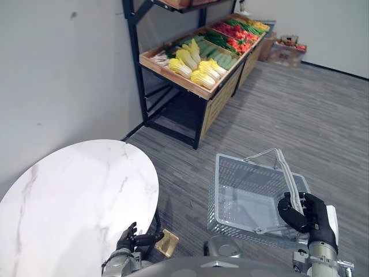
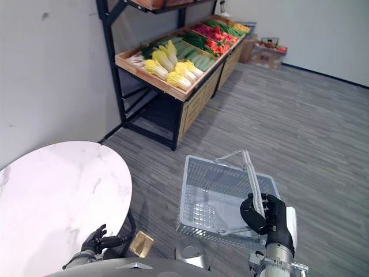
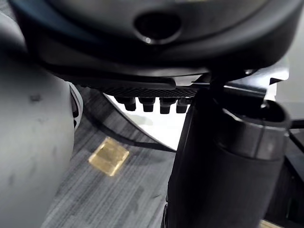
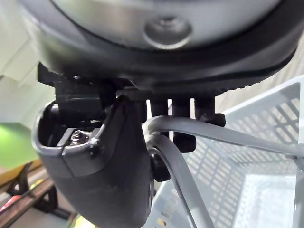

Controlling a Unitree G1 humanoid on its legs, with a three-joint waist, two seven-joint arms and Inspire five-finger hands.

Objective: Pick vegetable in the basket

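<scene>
Vegetable stand [image 1: 202, 57] is waiting at eleven o'clock. The right hand [image 1: 308, 216], fingers curling round the basket [image 1: 230, 173] handles [image 1: 286, 173], should be carrying it level. The left hand [image 1: 135, 238] is hanging loosely spread.

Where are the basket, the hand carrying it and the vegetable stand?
basket [image 1: 245, 172]: left eye view, far mesh wall.
right hand [image 1: 313, 217]: left eye view, back of the hand.
vegetable stand [image 1: 217, 104]: left eye view, wooden side panel.

No text legible, no readable labels, numbers or signs on the basket [image 1: 222, 193], produce stand [image 1: 172, 77] or marble table [image 1: 75, 196]
</scene>
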